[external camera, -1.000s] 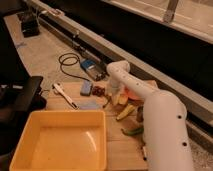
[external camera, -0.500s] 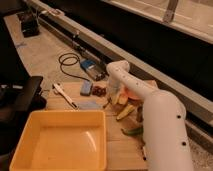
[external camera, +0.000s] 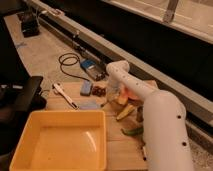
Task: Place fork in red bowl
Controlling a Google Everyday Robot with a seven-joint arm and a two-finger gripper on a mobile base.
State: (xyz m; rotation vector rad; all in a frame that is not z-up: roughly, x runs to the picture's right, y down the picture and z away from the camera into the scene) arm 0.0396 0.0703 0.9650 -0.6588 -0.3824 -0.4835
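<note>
My white arm reaches from the lower right across the wooden table (external camera: 120, 150). Its gripper (external camera: 113, 93) points down at the table's far middle. The red bowl (external camera: 127, 94) shows as an orange-red patch just right of the gripper, mostly hidden by the arm. A thin grey sliver (external camera: 105, 103) that may be the fork sticks out just below and left of the gripper. I cannot tell whether it is held.
A large square yellow tub (external camera: 60, 142) fills the near left. A white-handled tool (external camera: 65, 95), a blue block (external camera: 86, 88) and a pale flat piece (external camera: 89, 105) lie left of the gripper. Yellow (external camera: 125, 111) and green (external camera: 132, 131) items lie beside the arm. A cable (external camera: 70, 62) is on the floor.
</note>
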